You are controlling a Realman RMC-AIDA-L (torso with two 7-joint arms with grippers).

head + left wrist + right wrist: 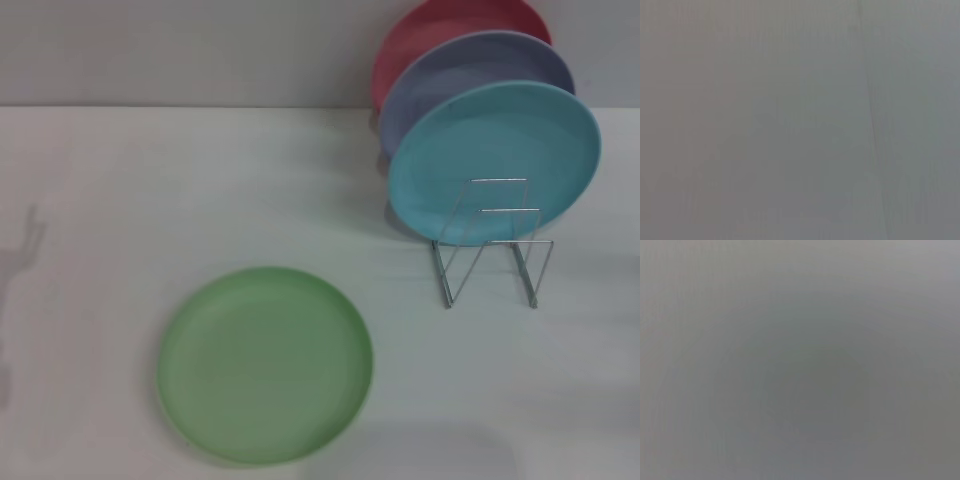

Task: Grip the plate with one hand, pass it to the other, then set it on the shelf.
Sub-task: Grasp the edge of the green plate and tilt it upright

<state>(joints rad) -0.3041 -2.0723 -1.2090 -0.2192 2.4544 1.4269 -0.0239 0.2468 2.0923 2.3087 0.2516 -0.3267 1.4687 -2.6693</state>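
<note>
The light green plate [265, 364] lies flat on the white table [120, 200], near the front and left of centre. The silver wire rack [492, 250] stands at the right, with its front loops empty. Neither gripper shows in the head view. Both wrist views show only a plain grey surface, with no fingers and no plate in them.
A turquoise plate [495, 160], a lavender plate [470, 75] and a red plate [440, 30] stand upright in the rack's rear slots. A faint shadow lies on the table at the far left [25, 260]. A grey wall runs behind the table.
</note>
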